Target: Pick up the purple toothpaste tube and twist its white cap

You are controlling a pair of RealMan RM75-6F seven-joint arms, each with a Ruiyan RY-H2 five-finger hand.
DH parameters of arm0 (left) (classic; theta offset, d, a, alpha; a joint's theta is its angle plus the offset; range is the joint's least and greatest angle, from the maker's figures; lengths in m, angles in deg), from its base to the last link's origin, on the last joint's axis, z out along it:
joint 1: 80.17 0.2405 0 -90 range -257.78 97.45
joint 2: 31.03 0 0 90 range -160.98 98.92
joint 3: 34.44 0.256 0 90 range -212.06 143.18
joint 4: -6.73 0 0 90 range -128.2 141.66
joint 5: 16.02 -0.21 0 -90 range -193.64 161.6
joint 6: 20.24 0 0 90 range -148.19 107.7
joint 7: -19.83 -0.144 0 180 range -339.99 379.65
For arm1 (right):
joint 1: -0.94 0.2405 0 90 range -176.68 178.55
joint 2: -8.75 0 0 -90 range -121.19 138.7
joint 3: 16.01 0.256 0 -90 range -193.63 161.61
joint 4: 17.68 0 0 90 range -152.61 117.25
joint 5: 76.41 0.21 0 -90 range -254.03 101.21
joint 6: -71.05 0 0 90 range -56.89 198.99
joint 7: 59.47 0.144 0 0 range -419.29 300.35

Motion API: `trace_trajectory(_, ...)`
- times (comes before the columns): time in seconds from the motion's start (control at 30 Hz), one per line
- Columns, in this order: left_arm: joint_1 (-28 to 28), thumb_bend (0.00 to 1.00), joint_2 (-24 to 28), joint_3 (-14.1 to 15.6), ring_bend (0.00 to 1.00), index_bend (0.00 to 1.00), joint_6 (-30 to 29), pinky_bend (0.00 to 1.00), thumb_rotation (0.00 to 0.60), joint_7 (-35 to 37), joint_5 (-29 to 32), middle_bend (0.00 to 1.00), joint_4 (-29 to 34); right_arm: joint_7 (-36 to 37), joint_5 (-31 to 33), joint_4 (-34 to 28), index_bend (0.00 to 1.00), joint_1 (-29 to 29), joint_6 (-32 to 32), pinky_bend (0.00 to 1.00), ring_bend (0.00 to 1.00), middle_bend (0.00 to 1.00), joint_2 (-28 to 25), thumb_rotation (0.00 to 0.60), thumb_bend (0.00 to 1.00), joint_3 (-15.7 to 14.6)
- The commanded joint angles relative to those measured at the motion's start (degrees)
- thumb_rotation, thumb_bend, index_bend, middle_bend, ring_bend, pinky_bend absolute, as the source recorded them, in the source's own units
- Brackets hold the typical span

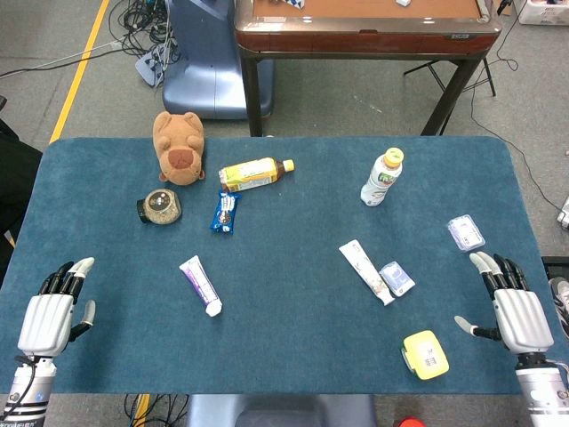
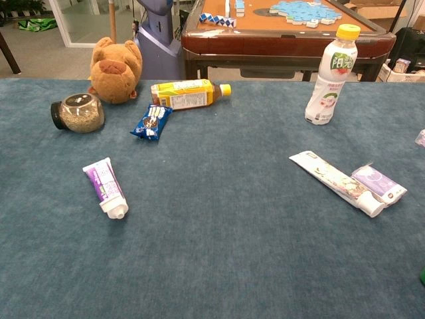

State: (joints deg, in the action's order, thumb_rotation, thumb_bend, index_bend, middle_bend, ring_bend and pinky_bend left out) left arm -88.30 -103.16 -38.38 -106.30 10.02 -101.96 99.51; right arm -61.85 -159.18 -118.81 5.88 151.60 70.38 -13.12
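The head view looks down from high up at the whole blue counter (image 1: 284, 338), while the chest view sits low and close, looking straight across it, and both see the middle and far side of it.

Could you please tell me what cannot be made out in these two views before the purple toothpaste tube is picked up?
- Left hand and right hand: absent from the chest view, outside its frame.
- Purple toothpaste tube: printed text too small in both views.
- Yellow box: only a sliver at the chest view's right edge.
- Clear packet: cut by the chest view's right edge.
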Motion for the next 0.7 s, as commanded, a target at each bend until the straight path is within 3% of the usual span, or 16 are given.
trace_trajectory(0.03, -0.07, 0.48, 0.04, 0.01, 0.10, 0.08, 0.21, 0.14, 0.600, 0.22, 0.05, 0.14, -0.15, -0.01, -0.11, -0.13, 0.00, 0.06, 0.02, 0.00, 0.00, 0.10, -0.07, 0.600, 0.06, 0.05)
trace_trajectory(0.17, -0.45, 0.48, 0.16, -0.02, 0.10, 0.08, 0.68, 0.14, 0.600, 0.99, -0.24, 0.14, -0.67, -0.07, -0.29, -0.31, 0.00, 0.21, 0.21, 0.00, 0.00, 0.10, -0.43, 0.600, 0.06, 0.31)
trace_trajectory(0.33, -3.90, 0.48, 1.71, -0.75, 0.10, 0.08, 4.37, 0.14, 0.600, 7.25, -2.41, 0.14, -3.53, -1.52, -1.32, -3.44, 0.00, 1.20, 2.40, 0.00, 0.00, 0.10, -4.29, 0.600, 0.05, 2.98)
trace_trajectory(0.53, -11.12, 0.48, 3.64, -1.34, 0.10, 0.09, 11.51, 0.14, 0.600, 16.52, -6.78, 0.14, -8.12, -4.90, -0.10, -8.27, 0.00, 2.61, 2.64, 0.00, 0.00, 0.10, -8.94, 0.600, 0.06, 5.64)
trace_trajectory(0.7, -17.47, 0.48, 3.74, -0.88, 0.10, 0.09, 17.13, 0.14, 0.600, 19.38, -11.01, 0.14, -12.08, -6.17, 0.36, -10.70, 0.00, 3.03, 2.65, 0.00, 0.00, 0.10, -10.53, 0.600, 0.06, 6.25)
